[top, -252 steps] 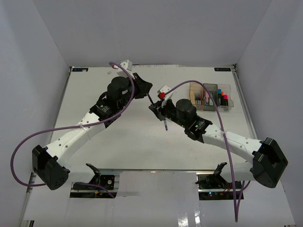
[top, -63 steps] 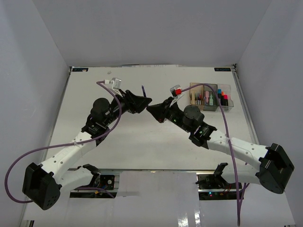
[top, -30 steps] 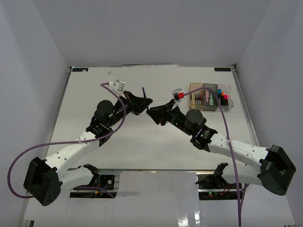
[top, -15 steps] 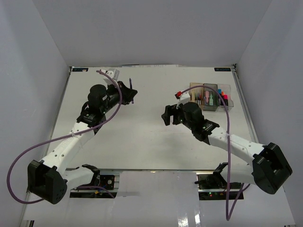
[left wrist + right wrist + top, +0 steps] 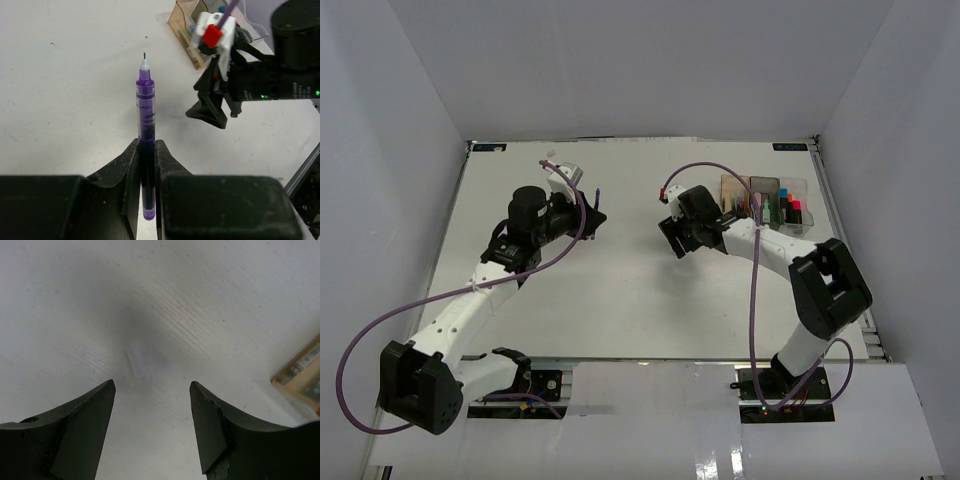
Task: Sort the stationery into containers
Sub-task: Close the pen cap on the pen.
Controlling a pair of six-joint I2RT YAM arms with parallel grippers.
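Right now my left gripper (image 5: pixel 590 213) has its fingers pinched on the purple pen (image 5: pixel 146 107). They clamp the middle of the barrel, so about half of its length sticks out ahead of the wrist with the fine bare tip pointing away. I read that grip as deliberate. With the free end exposed, another gripper can take it, or it can go tip-first into a bin without my fingers fouling the rim.

The pen is up off the table (image 5: pixel 75 300), on the left side of the workspace and well apart from the containers. The amber bin (image 5: pixel 733 196), the grey bin (image 5: pixel 763 200) and the clear bin (image 5: pixel 794 205) stand in a row at the far right, with bright-capped items already standing in them.

My right gripper (image 5: pixel 152 384) sits between the pen and that row, near the amber bin. Its fingers are spread wide and hold nothing, and they face down at bare table with only a faint pale mark (image 5: pixel 141 362) below. Since the bins lie on the right arm's side, I judge this pen has to cross over, either by a handover or by a long reach from the left. In a handover the bare tip could snag.
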